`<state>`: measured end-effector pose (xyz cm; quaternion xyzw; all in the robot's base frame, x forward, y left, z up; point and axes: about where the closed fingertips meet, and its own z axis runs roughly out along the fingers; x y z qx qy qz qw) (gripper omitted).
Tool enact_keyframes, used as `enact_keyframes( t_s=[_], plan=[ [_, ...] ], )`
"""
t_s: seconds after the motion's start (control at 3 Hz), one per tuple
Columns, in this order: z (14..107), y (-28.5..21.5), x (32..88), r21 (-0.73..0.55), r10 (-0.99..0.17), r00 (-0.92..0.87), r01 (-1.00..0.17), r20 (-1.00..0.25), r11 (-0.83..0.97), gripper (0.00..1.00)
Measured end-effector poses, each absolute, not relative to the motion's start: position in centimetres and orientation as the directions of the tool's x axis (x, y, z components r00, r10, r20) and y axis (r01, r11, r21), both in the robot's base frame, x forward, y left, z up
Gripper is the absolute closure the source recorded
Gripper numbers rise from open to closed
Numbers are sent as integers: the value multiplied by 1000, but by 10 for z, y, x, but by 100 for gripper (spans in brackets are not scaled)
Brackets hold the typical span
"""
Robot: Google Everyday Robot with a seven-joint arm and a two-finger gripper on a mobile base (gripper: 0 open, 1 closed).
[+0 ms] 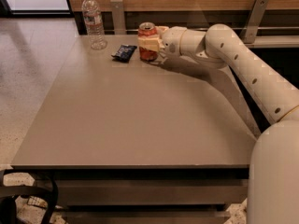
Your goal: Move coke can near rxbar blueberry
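Observation:
The red coke can (147, 53) stands upright at the far side of the table, its silver top showing. My gripper (148, 43) reaches in from the right and is shut on the can, its pale fingers (150, 44) wrapped across the can's middle. The rxbar blueberry (124, 52), a small flat dark blue wrapper, lies on the table just left of the can, a short gap between them. The can's base is at or just above the table surface; I cannot tell which.
A clear plastic water bottle (94, 22) stands at the far left corner of the grey table (140, 120). A wooden wall and rail run behind the table. My white arm (243, 64) stretches over the table's right side.

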<state>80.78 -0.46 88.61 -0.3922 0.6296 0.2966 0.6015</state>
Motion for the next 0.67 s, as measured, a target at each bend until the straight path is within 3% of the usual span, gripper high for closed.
enact_keyframes(
  t_s=[0.33, 0.67],
  plan=[
    [885, -1, 808, -96, -136, 30, -853, -990, 514, 87],
    [884, 2, 808, -95, -135, 29, -855, -990, 510, 64]
  ],
)
